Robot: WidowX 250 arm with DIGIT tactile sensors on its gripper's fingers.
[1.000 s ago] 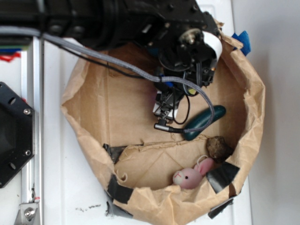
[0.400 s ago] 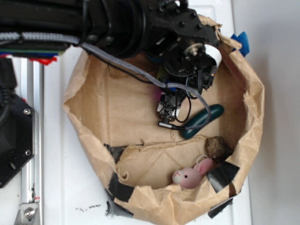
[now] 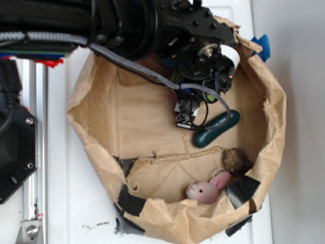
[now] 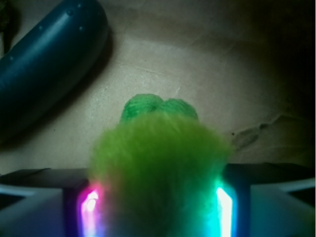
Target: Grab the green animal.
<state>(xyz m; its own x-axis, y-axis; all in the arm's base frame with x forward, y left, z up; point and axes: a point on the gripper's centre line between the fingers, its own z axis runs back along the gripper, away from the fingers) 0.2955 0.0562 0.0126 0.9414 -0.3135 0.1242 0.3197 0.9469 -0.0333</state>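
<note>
Judging from the wrist view, your gripper point(image 4: 157, 207) has pinched the green animal point(image 4: 158, 163) only by shaggy fur, so it could slip free when lifted.

The green animal point(image 4: 158, 168) is fuzzy plush, with shaggy yellow-green fibres on the body and a tighter, nubbly light-green head. The gripper point(image 4: 157, 202) holding it looks like smooth matt plastic, lit pink and cyan at the inner edges. The paper bag point(image 3: 101, 152) is brown, creased and matt, patched with glossy black tape point(image 3: 131, 202). The cucumber toy point(image 4: 44, 64) is dark green, smooth and slightly shiny. The pink bunny point(image 3: 205, 189) looks like soft plush.
</note>
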